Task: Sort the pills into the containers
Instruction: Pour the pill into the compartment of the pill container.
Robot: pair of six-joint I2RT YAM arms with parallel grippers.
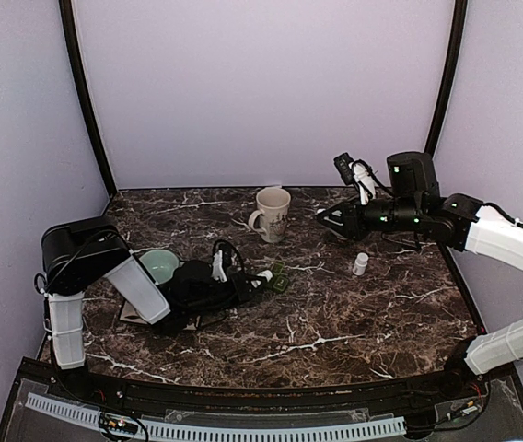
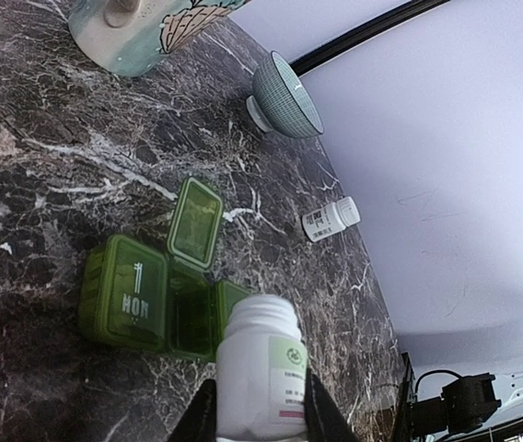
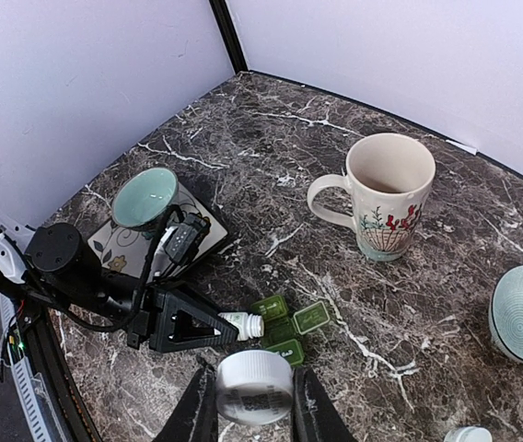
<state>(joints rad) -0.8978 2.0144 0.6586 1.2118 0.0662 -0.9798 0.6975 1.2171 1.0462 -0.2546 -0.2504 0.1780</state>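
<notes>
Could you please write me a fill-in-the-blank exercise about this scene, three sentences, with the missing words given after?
1. The hand gripping the white plastic pill bottle over the dark green plastic pill box belongs to the robot's ____ arm.
2. A shut lid of that box shows the letters ____.
3. The cream ceramic mug with red flowers stands ____ on the dark marble table.
Missing words: left; MON; upright.

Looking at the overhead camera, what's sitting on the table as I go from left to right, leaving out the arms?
bowl → mug → white bottle
</notes>
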